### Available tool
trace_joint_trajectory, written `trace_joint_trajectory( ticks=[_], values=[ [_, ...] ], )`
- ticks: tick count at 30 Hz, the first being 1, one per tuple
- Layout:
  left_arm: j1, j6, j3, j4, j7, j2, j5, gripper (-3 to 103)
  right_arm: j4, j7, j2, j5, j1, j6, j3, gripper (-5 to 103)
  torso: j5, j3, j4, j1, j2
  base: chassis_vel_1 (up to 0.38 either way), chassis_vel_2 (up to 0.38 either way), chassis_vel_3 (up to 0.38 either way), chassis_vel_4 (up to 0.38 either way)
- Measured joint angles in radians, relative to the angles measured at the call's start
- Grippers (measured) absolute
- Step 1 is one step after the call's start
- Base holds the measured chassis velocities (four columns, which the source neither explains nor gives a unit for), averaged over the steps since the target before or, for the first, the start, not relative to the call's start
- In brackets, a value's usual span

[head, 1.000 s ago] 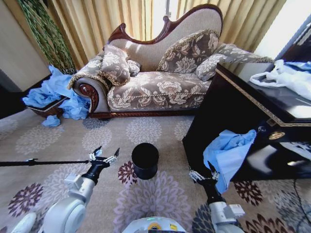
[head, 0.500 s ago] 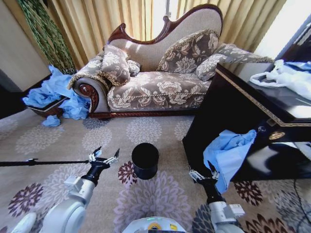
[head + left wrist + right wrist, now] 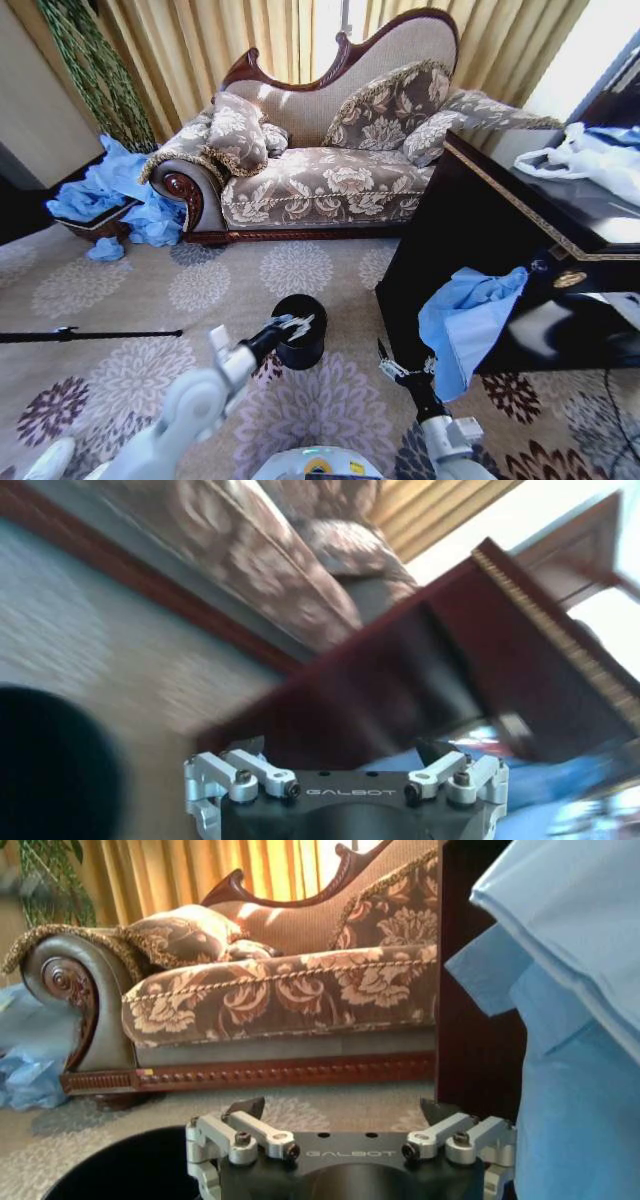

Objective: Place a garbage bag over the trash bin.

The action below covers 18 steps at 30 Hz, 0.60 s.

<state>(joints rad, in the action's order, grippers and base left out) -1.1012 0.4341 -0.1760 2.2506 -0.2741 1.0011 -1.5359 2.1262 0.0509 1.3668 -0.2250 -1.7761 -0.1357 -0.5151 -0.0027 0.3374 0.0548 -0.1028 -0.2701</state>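
Observation:
The trash bin [image 3: 300, 340], small, round and black, stands on the patterned carpet in front of the sofa. My left gripper [image 3: 294, 324] hangs open at the bin's near rim with nothing between its fingers; its wrist view has the bin [image 3: 50, 769] as a dark blur to one side. The light-blue garbage bag [image 3: 468, 318] hangs crumpled from the front of the dark cabinet. Just left of the bag, low over the carpet, my right gripper [image 3: 398, 366] is open and empty. The right wrist view shows the gripper [image 3: 342, 1108], the bag [image 3: 570, 1027] and the bin's rim [image 3: 130, 1170].
A floral sofa [image 3: 320, 180] stands behind the bin. The dark cabinet [image 3: 480, 220] on the right carries white plastic bags [image 3: 590, 155]. A wicker basket [image 3: 95, 225] with blue plastic sits at the far left. A black rod [image 3: 80, 334] lies on the carpet.
My left arm has swung right, from well left of the bin to its near rim. The right gripper has shifted slightly left and down. Bin and bag have not moved.

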Motion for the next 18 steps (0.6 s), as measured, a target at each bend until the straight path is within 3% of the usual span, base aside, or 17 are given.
trace_joint_trajectory(
  ticks=[1, 2, 4, 6, 10, 14, 16, 18],
  values=[
    [0.087, 0.008, 0.047, -0.015, -0.041, 0.011, -0.099, 100, -0.01, 0.0, -0.005, 0.0, 0.005, 0.001, 0.002, 100, 0.0003, 0.0, 0.0006, 0.0, 0.0, 0.0, 0.0, 0.0, 0.0],
    [0.087, 0.008, 0.047, -0.015, -0.041, 0.011, -0.099, 100, -0.01, 0.0, -0.005, 0.0, 0.005, 0.001, 0.002, 100, 0.0003, 0.0, 0.0006, 0.0, 0.0, 0.0, 0.0, 0.0, 0.0],
    [0.225, 0.016, 0.132, -0.061, -0.067, 0.035, -0.207, 100, -0.028, 0.0, -0.011, 0.005, 0.009, 0.001, 0.006, 100, 0.0004, 0.0, 0.0004, 0.0, 0.0, 0.0, 0.0, 0.0, 0.0],
    [0.288, 0.019, 0.177, -0.096, -0.066, 0.054, -0.24, 100, -0.037, 0.0, -0.012, 0.011, 0.009, 0.0, 0.011, 100, 0.0005, 0.0, 0.0001, 0.0, 0.0, 0.0, 0.0, 0.0, 0.0],
    [0.456, 0.03, 0.297, -0.252, -0.049, 0.19, -0.305, 100, -0.045, -0.002, -0.011, 0.024, 0.0, -0.007, 0.015, 100, 0.0004, 0.0, 0.0003, 0.0, 0.0, 0.0, 0.0, 0.0, 0.0],
    [0.502, 0.057, 0.332, -0.337, -0.036, 0.269, -0.354, 100, -0.045, -0.001, -0.015, 0.027, -0.01, -0.009, 0.013, 100, 0.0006, 0.0, 0.0003, 0.0, 0.0, 0.0, 0.0, 0.0, 0.0],
    [0.532, 0.1, 0.354, -0.405, -0.04, 0.33, -0.411, 100, -0.044, 0.0, -0.02, 0.029, -0.013, -0.01, 0.011, 100, 0.0002, 0.0, 0.0, 0.0, 0.0, 0.0, 0.0, 0.0, 0.0],
    [0.558, 0.118, 0.395, -0.464, -0.033, 0.367, -0.399, 100, -0.044, 0.001, -0.021, 0.031, -0.012, -0.012, 0.009, 100, 0.0003, 0.0, 0.0002, 0.0, 0.0, 0.0, 0.0, 0.0, 0.0]
  ],
)
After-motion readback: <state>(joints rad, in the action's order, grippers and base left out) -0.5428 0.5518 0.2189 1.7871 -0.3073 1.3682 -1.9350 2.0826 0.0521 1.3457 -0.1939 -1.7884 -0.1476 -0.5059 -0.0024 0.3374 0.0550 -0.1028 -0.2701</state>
